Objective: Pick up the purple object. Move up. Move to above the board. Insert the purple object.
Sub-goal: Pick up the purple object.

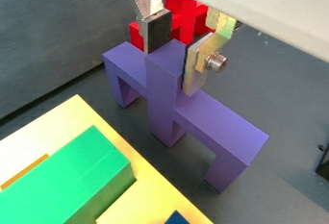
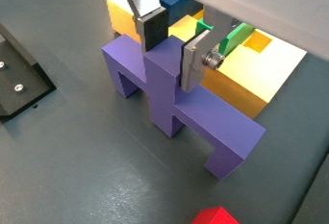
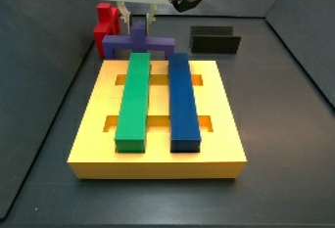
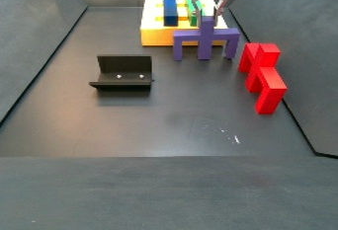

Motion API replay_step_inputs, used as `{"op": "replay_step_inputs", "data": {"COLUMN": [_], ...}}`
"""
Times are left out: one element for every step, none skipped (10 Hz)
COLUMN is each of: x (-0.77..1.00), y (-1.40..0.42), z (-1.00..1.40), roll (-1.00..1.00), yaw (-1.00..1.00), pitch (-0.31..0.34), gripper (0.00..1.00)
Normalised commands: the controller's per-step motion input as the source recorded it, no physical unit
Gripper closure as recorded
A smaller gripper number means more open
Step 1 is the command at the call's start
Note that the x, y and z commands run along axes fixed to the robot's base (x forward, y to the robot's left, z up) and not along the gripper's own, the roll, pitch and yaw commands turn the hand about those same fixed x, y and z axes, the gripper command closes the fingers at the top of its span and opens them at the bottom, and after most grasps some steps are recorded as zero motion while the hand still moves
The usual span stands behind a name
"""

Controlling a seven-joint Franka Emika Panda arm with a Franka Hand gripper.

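My gripper (image 1: 178,43) straddles the raised centre of the purple object (image 1: 180,112), fingers at its sides but grip uncertain, on the floor between red block (image 4: 263,74) and board (image 3: 92,134) bearing green bar (image 3: 133,95) and blue bar (image 3: 182,97).

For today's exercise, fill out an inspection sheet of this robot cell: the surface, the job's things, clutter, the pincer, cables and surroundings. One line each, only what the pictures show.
Surface: dark grey floor, a few small pale specks, otherwise bare.
Job's things: purple object stands on its legs on the floor beside the board, not yet lifted; the board carries a green bar and a blue bar lying lengthwise.
Clutter: red block on the floor beside the purple object; fixture standing apart.
Pincer: pincer is down over the purple object's raised centre, a finger on each side; contact cannot be told.
Cables: nothing seen.
Surroundings: dark walls enclose the floor.
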Motion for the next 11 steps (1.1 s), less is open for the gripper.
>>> {"op": "replay_step_inputs", "data": {"x": [0.00, 0.00, 0.00, 0.00, 0.00, 0.00, 0.00, 0.00, 0.00, 0.00, 0.00], "y": [0.00, 0.00, 0.00, 0.00, 0.00, 0.00, 0.00, 0.00, 0.00, 0.00, 0.00], "z": [0.00, 0.00, 0.00, 0.00, 0.00, 0.00, 0.00, 0.00, 0.00, 0.00, 0.00], "roll": [0.00, 0.00, 0.00, 0.00, 0.00, 0.00, 0.00, 0.00, 0.00, 0.00, 0.00], "yaw": [0.00, 0.00, 0.00, 0.00, 0.00, 0.00, 0.00, 0.00, 0.00, 0.00, 0.00], "pitch": [0.000, 0.000, 0.000, 0.000, 0.000, 0.000, 0.000, 0.000, 0.000, 0.000, 0.000], "gripper": [1.00, 1.00, 1.00, 1.00, 1.00, 1.00, 1.00, 1.00, 1.00, 1.00, 1.00]}}
